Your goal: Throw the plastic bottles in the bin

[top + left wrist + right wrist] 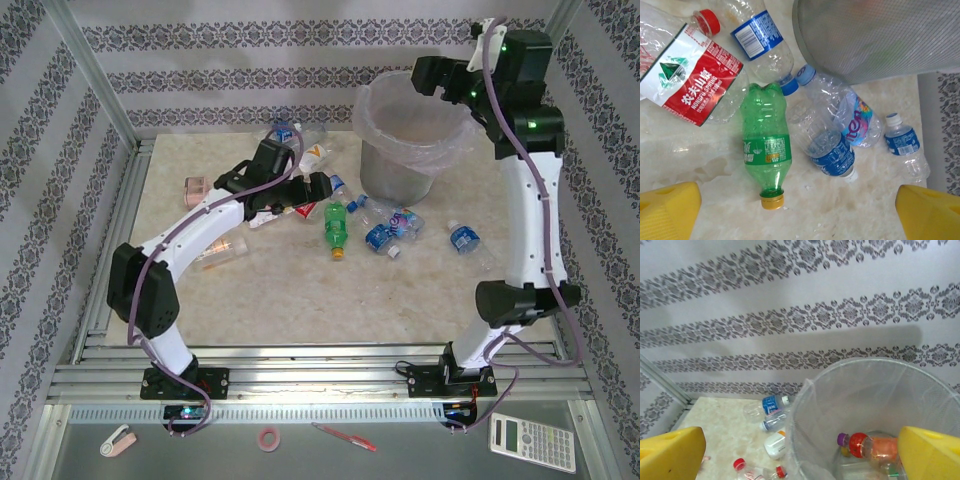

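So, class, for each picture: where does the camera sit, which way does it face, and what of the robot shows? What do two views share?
Top external: above, behind the arms, looking down at the table; both arms, left gripper, right gripper.
Left wrist: on the left arm, facing down at the green bottle; yellow fingertips in the bottom corners.
Right wrist: on the right arm above the bin, looking into it and at the back wall; yellow fingertips too.
Shared: top and left wrist both show the green bottle and the bin.
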Action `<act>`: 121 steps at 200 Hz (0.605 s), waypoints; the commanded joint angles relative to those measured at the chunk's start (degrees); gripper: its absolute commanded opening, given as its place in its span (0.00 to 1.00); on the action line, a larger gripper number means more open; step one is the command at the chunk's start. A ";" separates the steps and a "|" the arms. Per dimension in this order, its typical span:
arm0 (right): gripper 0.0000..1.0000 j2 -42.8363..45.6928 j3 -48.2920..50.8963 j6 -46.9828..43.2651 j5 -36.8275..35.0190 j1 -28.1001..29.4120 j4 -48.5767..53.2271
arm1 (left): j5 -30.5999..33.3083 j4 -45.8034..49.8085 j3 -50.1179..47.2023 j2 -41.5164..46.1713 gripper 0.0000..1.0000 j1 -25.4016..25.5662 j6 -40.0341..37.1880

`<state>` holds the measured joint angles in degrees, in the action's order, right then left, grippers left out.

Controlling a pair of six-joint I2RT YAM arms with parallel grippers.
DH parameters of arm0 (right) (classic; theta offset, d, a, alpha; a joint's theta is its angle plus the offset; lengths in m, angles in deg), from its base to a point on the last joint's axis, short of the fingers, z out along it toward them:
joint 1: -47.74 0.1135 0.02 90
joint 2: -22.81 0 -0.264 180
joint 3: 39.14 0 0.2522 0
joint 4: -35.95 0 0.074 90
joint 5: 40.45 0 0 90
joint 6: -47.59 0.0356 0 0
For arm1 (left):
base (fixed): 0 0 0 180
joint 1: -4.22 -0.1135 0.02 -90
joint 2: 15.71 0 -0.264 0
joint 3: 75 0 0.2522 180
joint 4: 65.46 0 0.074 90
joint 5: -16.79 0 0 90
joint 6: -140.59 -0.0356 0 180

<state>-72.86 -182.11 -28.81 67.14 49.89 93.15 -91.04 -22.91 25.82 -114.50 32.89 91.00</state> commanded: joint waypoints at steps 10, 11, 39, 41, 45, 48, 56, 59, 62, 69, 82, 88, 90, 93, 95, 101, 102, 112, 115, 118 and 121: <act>0.98 3.82 2.89 1.56 3.66 0.96 0.02 | 0.24 6.73 4.42 -2.81 1.00 1.58 -3.87; 0.98 3.91 2.99 1.56 3.81 0.94 0.04 | 0.29 6.85 4.60 -2.95 1.00 1.58 -3.94; 0.98 7.08 5.54 2.37 6.19 1.69 -0.17 | 1.68 10.73 7.80 -6.06 1.00 2.70 -5.40; 0.98 7.28 5.72 2.39 6.29 1.73 -0.15 | 1.72 10.88 8.02 -6.27 1.00 2.71 -5.46; 0.98 7.72 6.12 2.37 6.46 1.87 -0.20 | 1.76 11.27 8.45 -6.70 1.00 2.79 -5.63; 0.98 8.04 6.42 2.46 6.69 1.97 -0.15 | 1.82 11.54 8.71 -7.07 1.00 2.90 -5.72; 0.98 9.02 7.35 2.65 7.16 2.22 -0.11 | 2.00 12.33 9.57 -7.93 1.00 3.13 -5.93; 0.98 9.19 7.56 2.70 7.30 2.19 -0.04 | 2.04 12.60 9.87 -8.26 1.00 3.19 -5.95; 0.98 9.47 7.87 2.69 7.43 2.24 0.01 | 2.04 12.86 10.21 -8.61 1.00 3.26 -6.07; 0.98 10.16 8.56 2.89 7.70 2.46 0.19 | 2.32 13.38 10.98 -9.26 1.00 3.41 -6.17; 0.98 11.59 10.26 3.15 8.03 2.72 0.46 | 3.11 14.46 12.48 -10.56 1.00 3.79 -6.47; 0.98 12.33 11.26 3.34 8.08 2.77 0.35 | 3.44 15.17 13.25 -11.25 1.00 3.84 -6.68; 0.98 12.62 11.61 3.44 8.12 2.79 0.38 | 3.55 15.33 13.47 -11.47 1.00 3.90 -6.73; 0.98 13.01 12.20 3.59 8.09 2.89 0.30 | 3.80 15.72 13.88 -11.91 1.00 3.94 -6.80; 0.98 13.29 12.61 3.66 8.15 2.93 0.19 | 3.93 15.97 14.13 -12.10 1.00 4.03 -6.87; 0.98 14.09 13.76 3.88 8.10 3.03 -0.01 | 4.22 16.59 14.93 -12.88 1.00 4.03 -7.08; 0.98 14.19 13.96 3.92 8.13 3.03 -0.06 | 4.25 16.70 15.04 -13.04 1.00 4.07 -7.08; 0.98 15.38 15.71 4.16 8.25 3.31 -0.08 | 4.55 17.84 16.31 -14.31 1.00 4.28 -7.38; 0.98 15.68 16.14 4.25 8.25 3.38 -0.05 | 4.66 18.18 16.62 -14.68 1.00 4.38 -7.44; 0.98 16.08 16.57 4.31 8.26 3.38 0.02 | 4.80 18.42 16.99 -15.04 1.00 4.45 -7.52; 0.98 16.34 17.07 4.37 8.26 3.46 0.05 | 4.95 18.72 17.40 -15.40 1.00 4.51 -7.60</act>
<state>-59.73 -168.47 -25.99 73.76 52.52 93.63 -88.44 -9.99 39.35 -127.33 36.37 85.64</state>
